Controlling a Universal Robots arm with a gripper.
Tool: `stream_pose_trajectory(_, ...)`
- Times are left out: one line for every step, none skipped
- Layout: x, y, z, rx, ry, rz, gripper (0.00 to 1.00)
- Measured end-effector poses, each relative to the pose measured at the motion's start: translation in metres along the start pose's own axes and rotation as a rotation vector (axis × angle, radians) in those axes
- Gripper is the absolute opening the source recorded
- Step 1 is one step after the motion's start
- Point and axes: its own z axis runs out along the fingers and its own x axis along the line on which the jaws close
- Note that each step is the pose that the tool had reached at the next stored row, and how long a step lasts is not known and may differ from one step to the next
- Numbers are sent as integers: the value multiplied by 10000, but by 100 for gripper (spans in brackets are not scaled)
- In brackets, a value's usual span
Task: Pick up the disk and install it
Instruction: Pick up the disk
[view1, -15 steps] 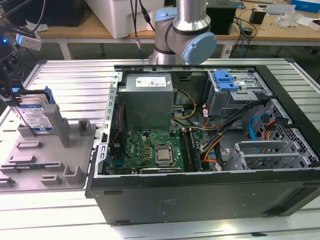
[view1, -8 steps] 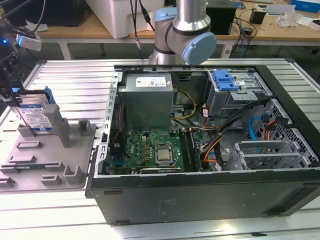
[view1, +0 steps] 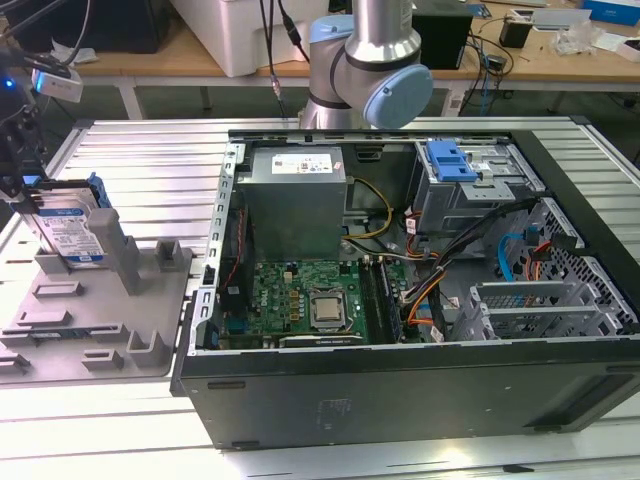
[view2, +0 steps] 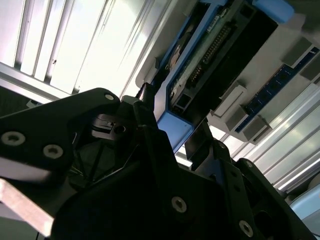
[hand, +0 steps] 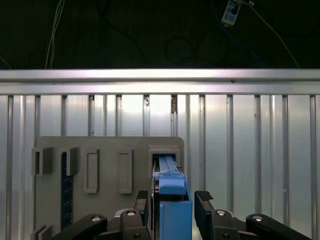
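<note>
The disk (view1: 75, 232), silver with a white-and-blue label in a blue carrier, stands on edge in a slot of the grey fixture (view1: 150, 300) at the exterior view's left. My gripper (view1: 28, 200) hangs over its near end. In the first wrist view the disk (hand: 172, 182) rises between the two black fingers (hand: 202, 200), which stand apart from its sides; my gripper (hand: 172, 197) is open around it. The second wrist view shows the blue carrier (view2: 200, 65) running out from my gripper (view2: 172, 130). The disk's lower edge sits in the fixture slot.
An open computer case (view1: 400, 400) lies in the middle, with a motherboard (view1: 310, 300), power supply (view1: 295, 200) and cables. A grey drive cage (view1: 470, 195) with a blue latch (view1: 452, 160) sits at its far right. The arm's base (view1: 365, 70) stands behind.
</note>
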Motion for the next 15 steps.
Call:
stream_pose_trajectory(0,0,1,0,0,0,49)
stream_pose_trajectory(0,0,2,-1,0,0,49)
stream_pose_trajectory(0,-1,3,0,0,-9,49)
stream_pose_trajectory(0,-1,3,1,1,-25,49)
stream_pose_trajectory(0,-1,3,1,2,-41,49)
stream_pose_trajectory(0,-1,3,1,3,-71,49)
stream_pose_trajectory(0,-1,3,2,4,-91,49)
stream_pose_trajectory(0,-1,3,4,4,-113,49)
stream_pose_trajectory(0,-1,3,5,6,-156,49)
stream_pose_trajectory(0,-1,3,5,7,-188,49)
stream_pose_trajectory(0,-1,3,7,8,-211,49)
stream_pose_trajectory(0,-1,3,7,10,-246,49)
stream_pose_trajectory(0,-1,4,9,11,-288,49)
stream_pose_trajectory(0,-1,3,8,12,-306,49)
stream_pose_trajectory(0,-1,4,9,12,-310,49)
